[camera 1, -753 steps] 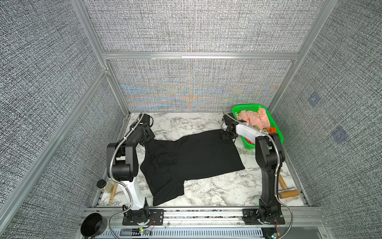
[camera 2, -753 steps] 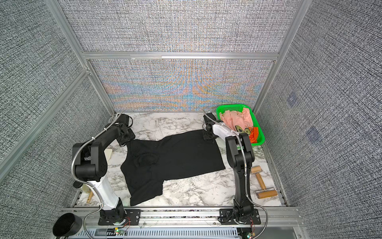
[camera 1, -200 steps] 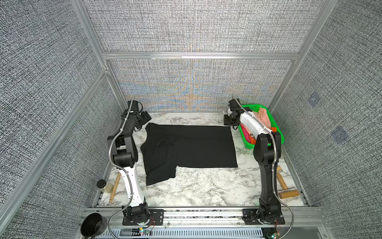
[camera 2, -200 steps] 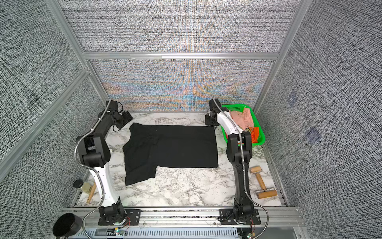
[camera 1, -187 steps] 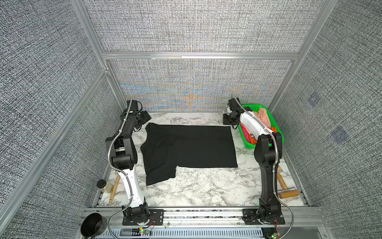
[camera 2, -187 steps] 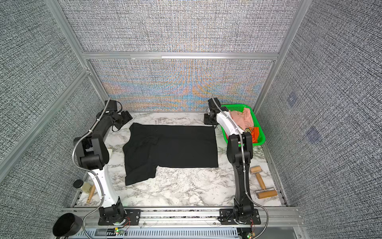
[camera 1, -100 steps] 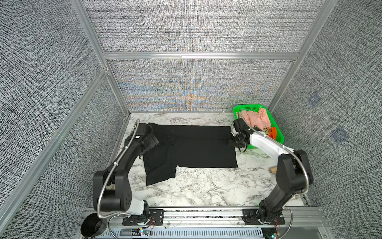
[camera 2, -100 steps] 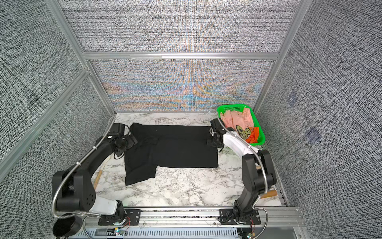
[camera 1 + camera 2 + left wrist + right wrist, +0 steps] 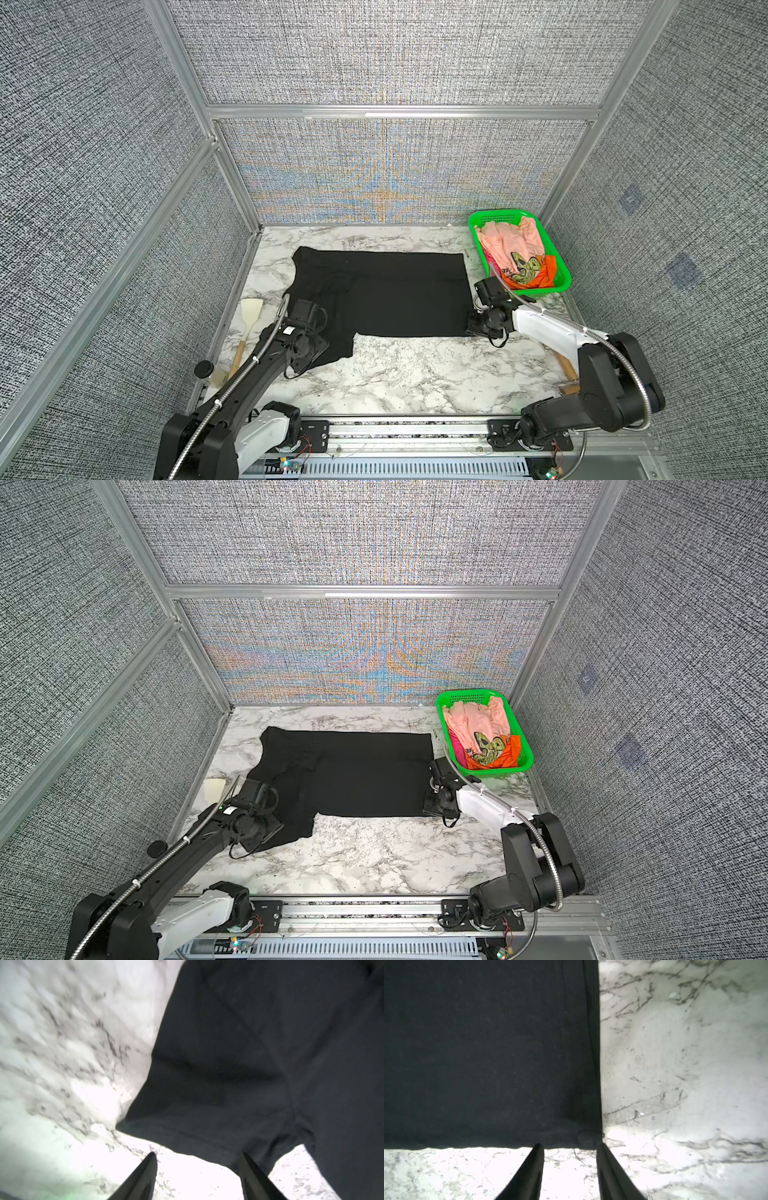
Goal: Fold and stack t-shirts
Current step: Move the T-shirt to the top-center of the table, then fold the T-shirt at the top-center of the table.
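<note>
The jaws of both arms stand apart and hold nothing. In the right wrist view the right gripper [image 9: 569, 1145] has its tips just before the edge of the black t-shirt [image 9: 488, 1053], at one corner; no cloth is between them. The left gripper [image 9: 197, 1154] is parted too, with one tip over the hem of the sleeve [image 9: 207, 1136] and the other over bare marble.

In both top views, taking the back wall as 12 o'clock, the shirt lies flat on the table [image 9: 415, 374] with its long axis from 9 to 3 o'clock. The right jaws are at its 4 o'clock corner and the left jaws at the sleeve, about 7 o'clock. The cloth therefore lies toward 10 o'clock from the right jaws and toward 1 o'clock from the left. I judge that each arm is nearer to its own end of the near edge, for a fold toward 12 o'clock.

The green basket [image 9: 498, 214] with the other tees [image 9: 507, 245] stands at 2 o'clock.
</note>
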{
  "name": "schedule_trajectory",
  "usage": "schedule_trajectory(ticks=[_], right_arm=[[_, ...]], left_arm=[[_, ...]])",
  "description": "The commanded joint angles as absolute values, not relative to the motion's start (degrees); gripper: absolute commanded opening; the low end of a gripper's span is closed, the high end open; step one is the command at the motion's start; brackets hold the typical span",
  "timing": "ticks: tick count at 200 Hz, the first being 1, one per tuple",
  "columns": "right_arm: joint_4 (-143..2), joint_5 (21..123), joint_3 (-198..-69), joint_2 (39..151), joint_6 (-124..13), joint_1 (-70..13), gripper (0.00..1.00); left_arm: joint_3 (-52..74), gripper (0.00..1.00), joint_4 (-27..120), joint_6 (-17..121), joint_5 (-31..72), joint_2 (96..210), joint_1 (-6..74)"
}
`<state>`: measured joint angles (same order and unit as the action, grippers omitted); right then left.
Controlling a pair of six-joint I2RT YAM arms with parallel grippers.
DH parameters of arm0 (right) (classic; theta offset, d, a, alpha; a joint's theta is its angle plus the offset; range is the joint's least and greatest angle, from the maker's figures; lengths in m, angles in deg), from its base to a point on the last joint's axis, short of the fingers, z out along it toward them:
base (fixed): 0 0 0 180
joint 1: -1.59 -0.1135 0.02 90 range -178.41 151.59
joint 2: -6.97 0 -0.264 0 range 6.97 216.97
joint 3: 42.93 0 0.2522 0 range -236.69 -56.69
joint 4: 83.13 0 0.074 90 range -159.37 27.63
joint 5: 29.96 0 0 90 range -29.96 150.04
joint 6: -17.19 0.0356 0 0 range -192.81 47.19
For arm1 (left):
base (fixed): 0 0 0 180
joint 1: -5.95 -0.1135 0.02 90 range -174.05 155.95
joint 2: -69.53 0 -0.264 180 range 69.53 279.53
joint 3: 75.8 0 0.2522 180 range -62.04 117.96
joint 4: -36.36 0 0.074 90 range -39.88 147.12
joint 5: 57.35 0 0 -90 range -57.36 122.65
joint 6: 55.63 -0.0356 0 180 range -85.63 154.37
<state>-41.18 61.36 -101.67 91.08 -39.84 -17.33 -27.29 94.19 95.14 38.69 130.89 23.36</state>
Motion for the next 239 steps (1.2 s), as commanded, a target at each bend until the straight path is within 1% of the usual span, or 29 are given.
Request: schedule_trajectory(ticks=[1, 16, 30, 51, 69, 122, 154, 203, 239], right_arm=[[-43.3, 60.2, -101.0, 91.3, -39.9, -17.4, 0.46], [-43.5, 59.6, -100.7, 91.3, -40.3, -17.3, 0.46], [-43.6, 59.4, -100.2, 91.3, -40.1, -17.2, 0.46], [-43.6, 58.6, -99.5, 90.6, -39.4, -16.9, 0.46], [-43.9, 58.3, -99.0, 89.7, -38.9, -16.5, 0.46], [-45.1, 58.8, -98.1, 88.7, -36.9, -15.4, 0.46], [-46.7, 61.4, -97.7, 88.5, -35.6, -15.2, 0.47], [-46.8, 60.7, -97.9, 91.1, -35.7, -15.9, 0.45], [-46.1, 59.8, -98.3, 94.8, -36.3, -16.3, 0.39]], left_arm=[[-27.5, 0.64, 94.7, 97.0, 40.2, 132.8, 25.2], [-28.1, 0.63, 92.4, 94.8, 40.5, 134.7, 25.2], [-27.5, 0.59, 89.5, 91.7, 38.1, 137.8, 25.2], [-24.2, 0.58, 91.5, 89.4, 38.8, 143.9, 25.2], [-23.4, 0.57, 92.0, 86.8, 38.9, 146.4, 25.2], [-27.4, 0.55, 90.0, 85.7, 35.3, 146.4, 25.2], [-28.1, 0.55, 92.4, 86.3, 37.2, 143.7, 25.2], [-26.1, 0.61, 94.6, 86.9, 41.0, 145.1, 25.1], [-24.4, 0.64, 97.0, 87.2, 43.5, 140.9, 25.1]])
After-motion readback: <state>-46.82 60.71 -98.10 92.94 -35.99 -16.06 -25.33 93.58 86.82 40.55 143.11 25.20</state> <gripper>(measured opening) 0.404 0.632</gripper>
